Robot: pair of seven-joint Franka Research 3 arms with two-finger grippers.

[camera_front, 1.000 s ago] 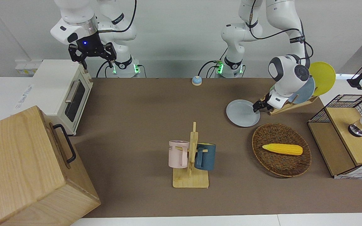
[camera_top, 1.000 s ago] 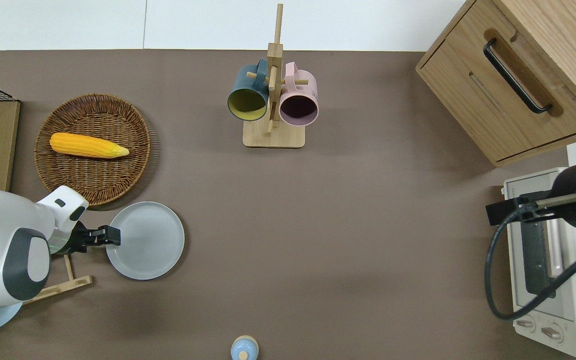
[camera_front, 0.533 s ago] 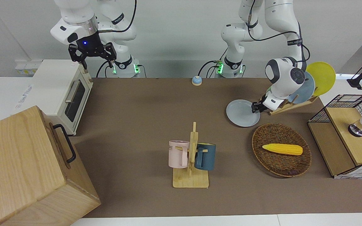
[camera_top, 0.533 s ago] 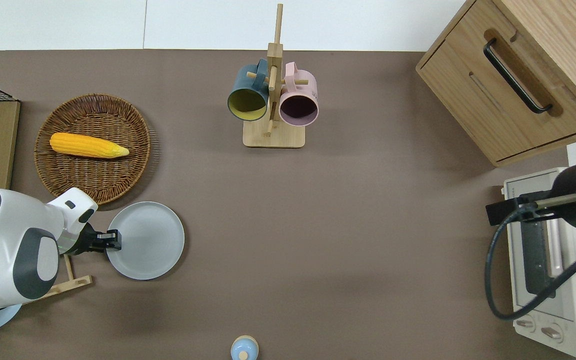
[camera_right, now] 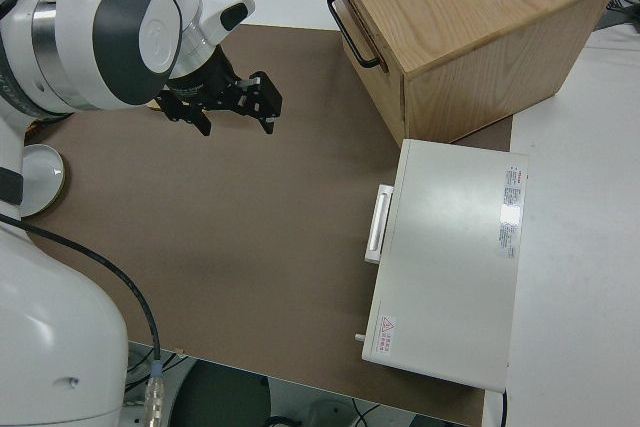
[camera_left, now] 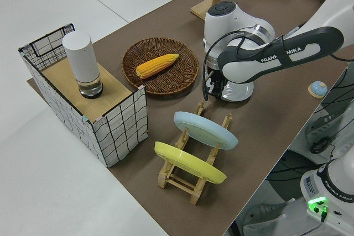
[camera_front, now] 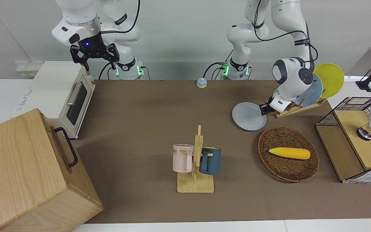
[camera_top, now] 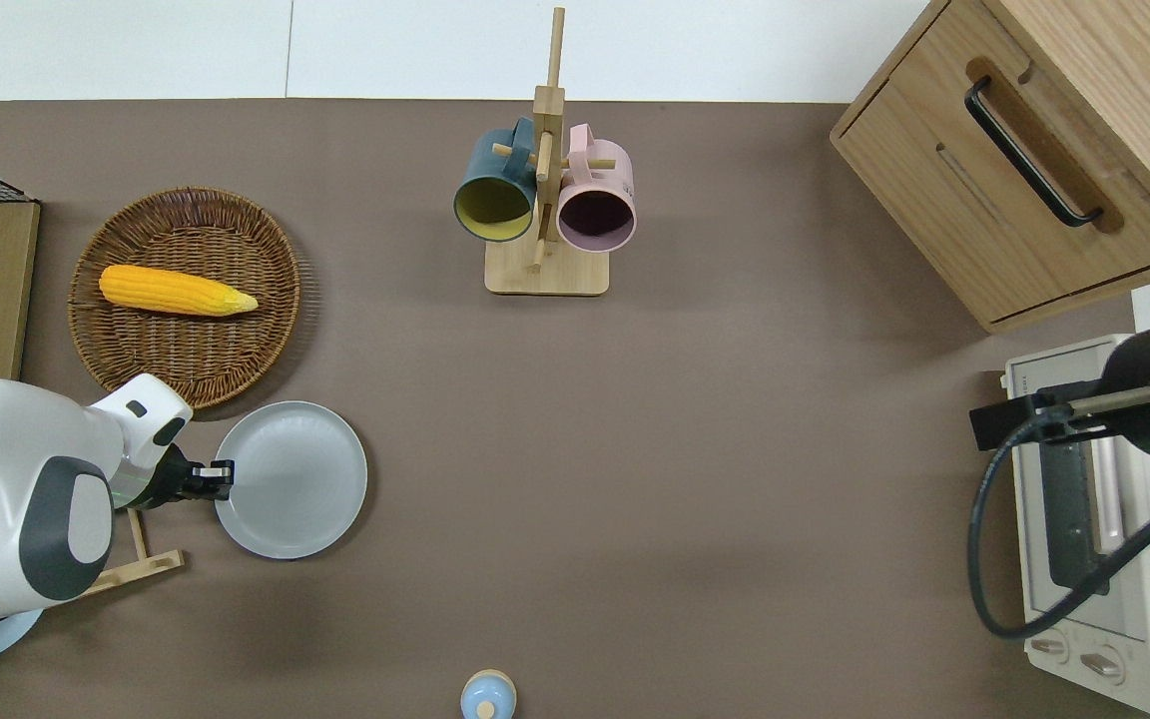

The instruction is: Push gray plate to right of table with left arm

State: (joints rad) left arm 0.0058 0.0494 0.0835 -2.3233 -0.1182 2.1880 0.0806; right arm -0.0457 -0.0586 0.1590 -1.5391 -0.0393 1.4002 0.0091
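lying flat and face up on the matte brown worktop (camera_top: 635, 449), the round, smooth gray plate (camera_top: 292, 479) with its shallow raised rim sits just beside the woven wicker basket (camera_top: 186, 340), nearer the robots. the left claw (camera_top: 219, 475) touches its rim; its fingers are closed. the right arm is parked.
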